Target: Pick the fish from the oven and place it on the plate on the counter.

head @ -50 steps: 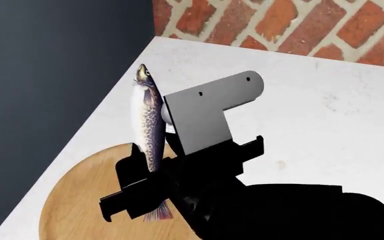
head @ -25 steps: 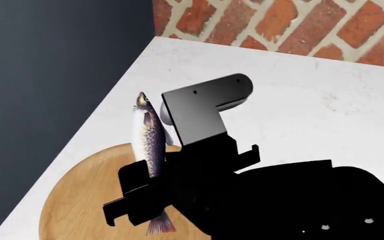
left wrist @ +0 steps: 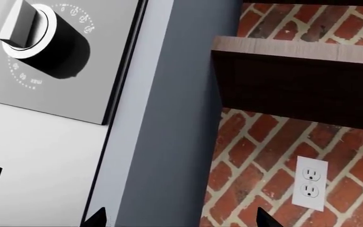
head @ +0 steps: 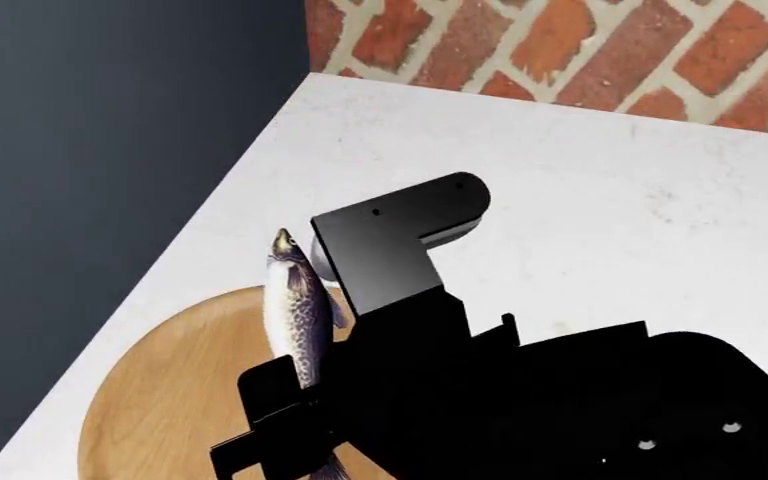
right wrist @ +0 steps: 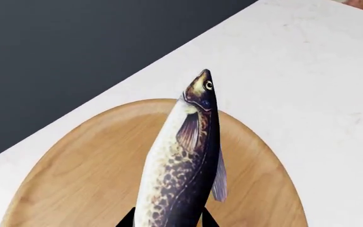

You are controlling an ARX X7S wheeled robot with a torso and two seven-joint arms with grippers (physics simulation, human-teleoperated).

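Head view: your right tool (head: 307, 425) grips the fish (head: 296, 320) near its tail, head toward 12 o'clock above the plate (head: 157, 400), ready for release; left tool's opening is unclear.

Fish (head: 296, 325) is held up over the plate (head: 157, 400) in the right gripper (head: 307, 420), gripped near the tail, head pointed away from the robot, speckled dark back w/ pale belly seen. Tan wooden plate is set near the white counter (head: 598, 200) edge.
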